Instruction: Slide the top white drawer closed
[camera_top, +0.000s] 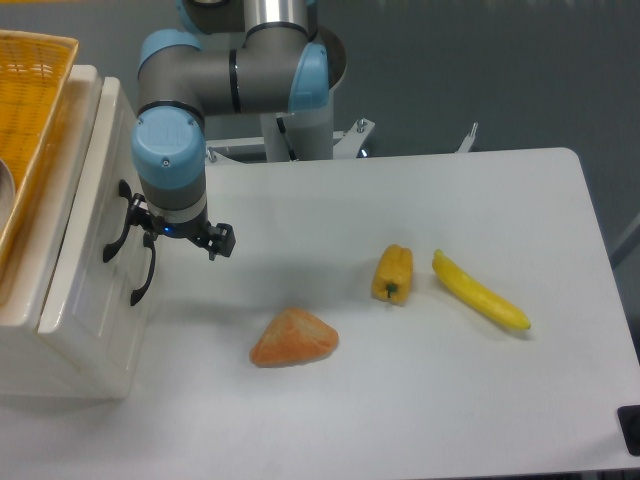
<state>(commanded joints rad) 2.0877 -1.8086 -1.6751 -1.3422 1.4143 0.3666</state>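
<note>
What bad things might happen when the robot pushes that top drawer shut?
The gripper sits right by the two black handles, so it might catch the lower drawer's handle instead of pushing the top white drawer. The push could also slip off the glossy front, or shove the whole cabinet along the table. I can't tell whether the fingers are open.

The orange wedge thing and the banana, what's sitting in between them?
In the camera view, a small yellow bell pepper lies on the white table between the orange wedge and the banana, closer to the banana.
</note>
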